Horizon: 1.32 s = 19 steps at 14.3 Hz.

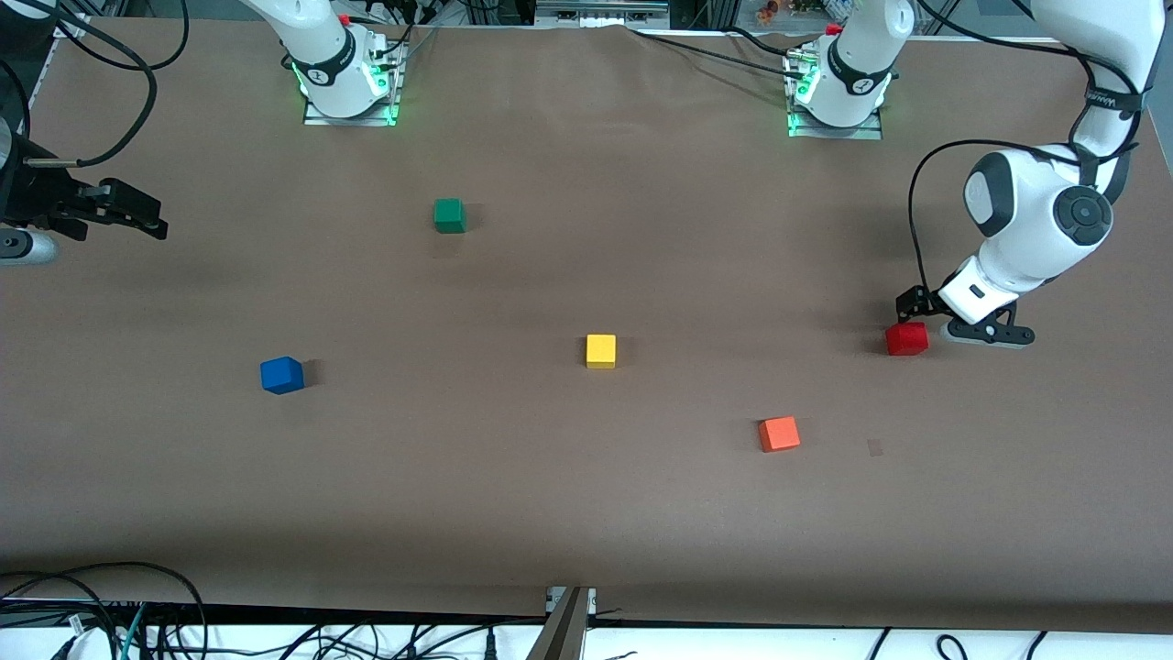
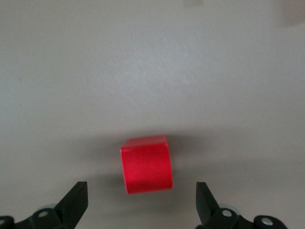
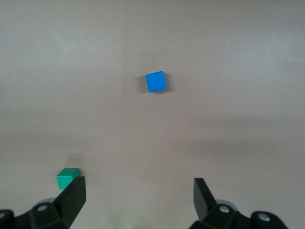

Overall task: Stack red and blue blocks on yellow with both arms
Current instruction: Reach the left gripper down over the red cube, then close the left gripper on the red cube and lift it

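Hovering: left gripper (image 2: pixel 141 205) over red block (image 2: pixel 146 164).

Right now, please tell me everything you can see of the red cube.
The red cube is small, plain and matte, deep red, resting flat on the brown table near the left arm's end. The left gripper is low beside it with fingers open; nothing grips it yet.

Both arms: glossy white shells, black joint bands, loose black cables. Left arm (image 1: pixel 1035 206) has grey and black round joint caps. Bases glow green. Black fingers (image 2: pixel 71 205) carry small silver screws
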Tool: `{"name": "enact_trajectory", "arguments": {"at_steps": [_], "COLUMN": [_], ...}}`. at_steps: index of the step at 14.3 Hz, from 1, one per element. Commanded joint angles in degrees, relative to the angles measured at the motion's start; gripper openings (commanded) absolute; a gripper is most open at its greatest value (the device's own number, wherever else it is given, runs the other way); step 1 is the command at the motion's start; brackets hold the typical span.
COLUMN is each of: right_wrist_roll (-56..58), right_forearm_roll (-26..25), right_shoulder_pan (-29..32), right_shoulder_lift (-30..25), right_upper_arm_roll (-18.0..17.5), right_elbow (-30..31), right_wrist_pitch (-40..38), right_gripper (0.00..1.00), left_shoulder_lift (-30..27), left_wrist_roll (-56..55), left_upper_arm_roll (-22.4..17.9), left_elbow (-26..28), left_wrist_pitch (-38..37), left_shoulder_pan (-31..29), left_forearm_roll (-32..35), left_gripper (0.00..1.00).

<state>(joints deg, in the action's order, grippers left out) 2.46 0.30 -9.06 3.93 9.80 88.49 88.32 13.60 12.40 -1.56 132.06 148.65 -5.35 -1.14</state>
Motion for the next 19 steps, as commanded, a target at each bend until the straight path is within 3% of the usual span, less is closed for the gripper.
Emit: {"name": "enact_trajectory", "arguments": {"at_steps": [1, 7, 13, 19], "right_wrist_roll": [0.2, 0.2, 0.2, 0.2], "right_forearm_roll": [-0.6, -0.6, -0.7, -0.7], "right_shoulder_pan": [0.2, 0.2, 0.2, 0.2], "right_shoulder_lift": [-0.4, -0.4, -0.4, -0.4], "right_upper_arm_roll": [-0.1, -0.1, -0.1, -0.1], "right_elbow": [0.1, 0.1, 0.1, 0.0], "right_wrist_pitch": [-0.4, -0.4, -0.4, -0.4], "right_gripper": [1.0, 1.0, 1.0, 1.0], "left_shoulder_lift": [1.0, 5.0, 5.6, 9.7], "left_wrist_roll": [-1.8, -9.3, -13.9, -12.6], "left_upper_arm_roll": [0.1, 0.4, 0.6, 0.7], "left_elbow": [-1.0, -1.5, -1.9, -2.3], "left_wrist_pitch": [1.3, 5.9, 6.0, 10.3], "left_shoulder_pan": [-0.1, 0.1, 1.1, 1.6], "left_forearm_roll": [-1.0, -1.0, -1.0, -0.2], "left_gripper": [1.0, 1.0, 1.0, 1.0]}}
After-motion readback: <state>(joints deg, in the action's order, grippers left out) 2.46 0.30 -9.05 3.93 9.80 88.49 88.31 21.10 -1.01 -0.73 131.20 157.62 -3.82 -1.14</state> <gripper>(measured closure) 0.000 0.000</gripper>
